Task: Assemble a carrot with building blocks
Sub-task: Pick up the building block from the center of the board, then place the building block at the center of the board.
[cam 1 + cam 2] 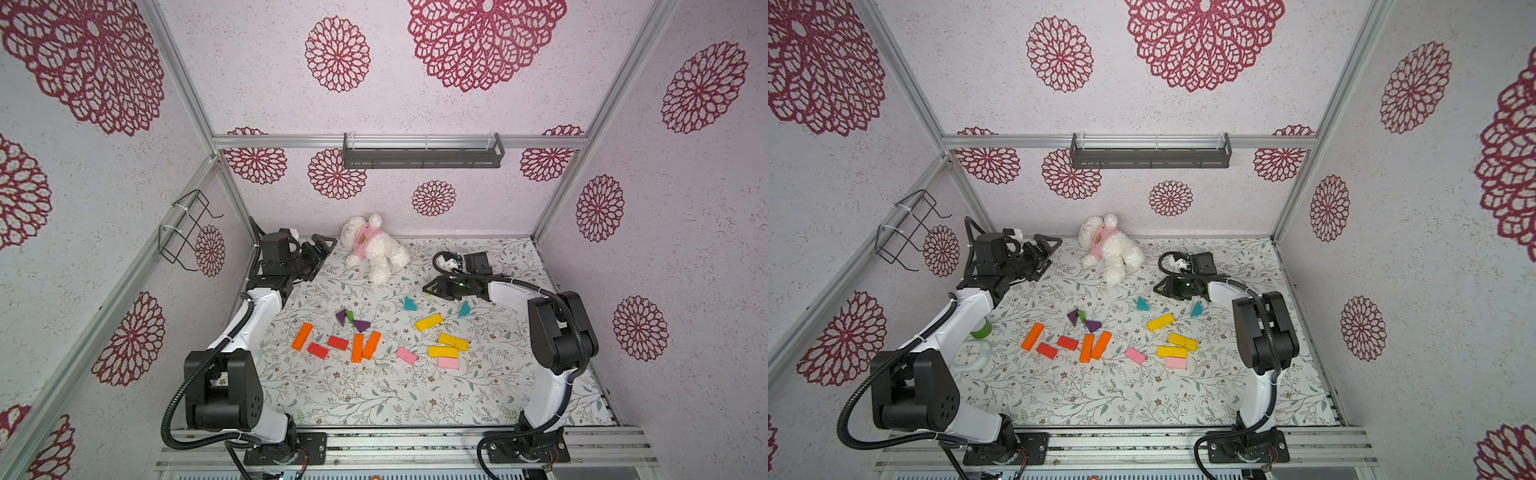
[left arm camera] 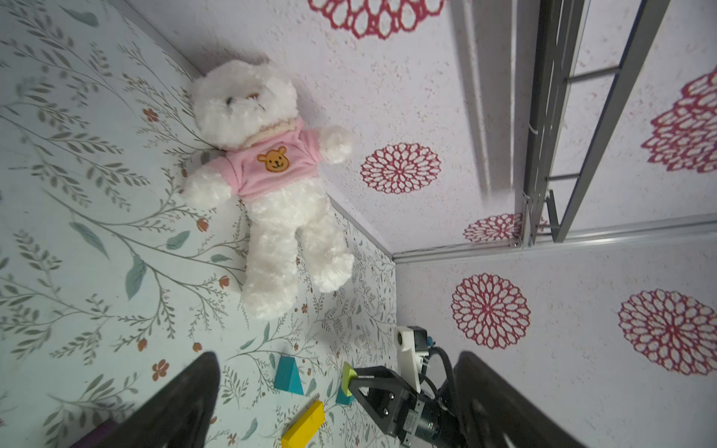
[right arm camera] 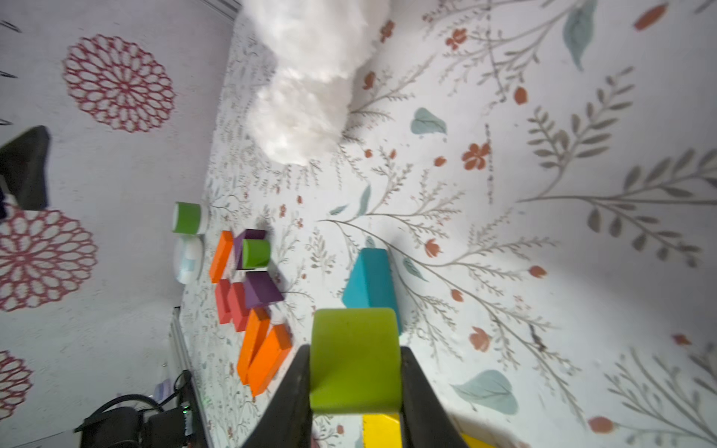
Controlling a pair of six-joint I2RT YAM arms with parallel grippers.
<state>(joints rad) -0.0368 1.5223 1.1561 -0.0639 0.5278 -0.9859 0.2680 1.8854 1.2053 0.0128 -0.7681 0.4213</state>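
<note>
My right gripper [image 3: 355, 372] is shut on a lime-green cylinder block [image 3: 355, 360], held just above the table at the back right [image 1: 428, 289]. On the mat lie orange bars [image 1: 302, 336] [image 1: 363, 347], red bars [image 1: 328, 347], purple triangles [image 1: 361, 325] with another lime-green cylinder [image 1: 350, 316] beside them, teal triangles [image 1: 409, 304] [image 1: 464, 309], yellow bars [image 1: 429, 322] [image 1: 453, 341] and pink bars [image 1: 406, 355]. My left gripper [image 1: 326, 245] is open at the back left, holding nothing. In the left wrist view the held cylinder [image 2: 348, 378] shows at the right gripper's tip.
A white plush bear [image 1: 374, 249] in a pink shirt lies against the back wall between the grippers. A green cup [image 1: 982, 328] and a small clock [image 1: 970, 353] sit by the left arm. A wire rack [image 1: 187, 232] hangs on the left wall.
</note>
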